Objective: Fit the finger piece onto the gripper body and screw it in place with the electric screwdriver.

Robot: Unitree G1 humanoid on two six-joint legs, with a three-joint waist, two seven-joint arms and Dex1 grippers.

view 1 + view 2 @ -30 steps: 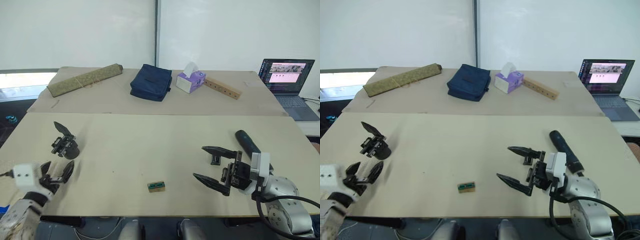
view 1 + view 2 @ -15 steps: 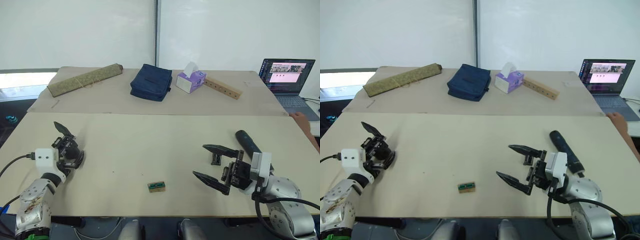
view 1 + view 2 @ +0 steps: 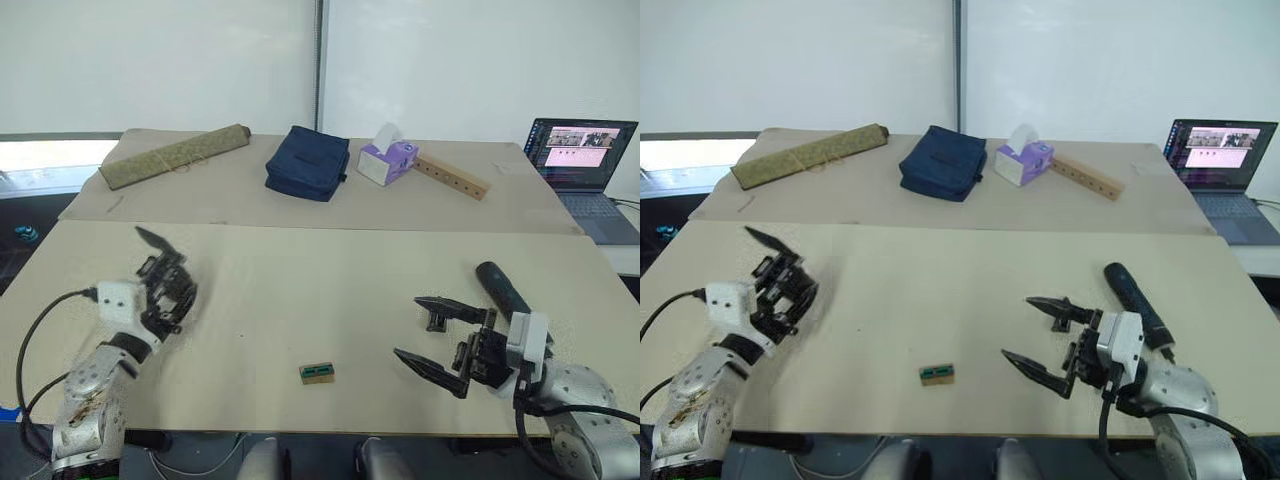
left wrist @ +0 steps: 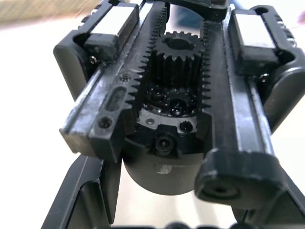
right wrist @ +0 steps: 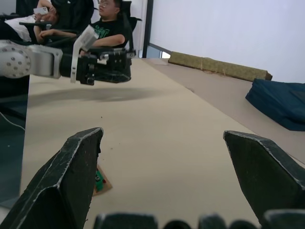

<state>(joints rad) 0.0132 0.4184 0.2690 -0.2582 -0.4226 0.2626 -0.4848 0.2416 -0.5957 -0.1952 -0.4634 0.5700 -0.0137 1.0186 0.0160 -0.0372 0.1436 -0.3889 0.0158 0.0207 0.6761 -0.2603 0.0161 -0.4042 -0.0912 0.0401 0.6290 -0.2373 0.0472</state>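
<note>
Your left gripper (image 3: 165,300) is clamped on the gripper body (image 4: 176,109), raised off the table (image 3: 330,280). Your right gripper (image 3: 432,337) gapes wide, empty; the electric screwdriver (image 3: 502,290) lies just behind it, the finger piece (image 3: 437,319) on the table beside its upper finger.

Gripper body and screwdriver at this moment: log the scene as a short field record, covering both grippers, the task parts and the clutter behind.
left gripper: shut on the gripper body, held just above the table
gripper body detail: gear and toothed rails visible in the left wrist view
right gripper: open, holding nothing
finger piece: on the table beside the right gripper's upper finger
electric screwdriver: lying on the table, beside the right gripper
green-and-brown block: near front edge
far table: rolled mat, blue bag, tissue box, wooden bar, laptop
</note>
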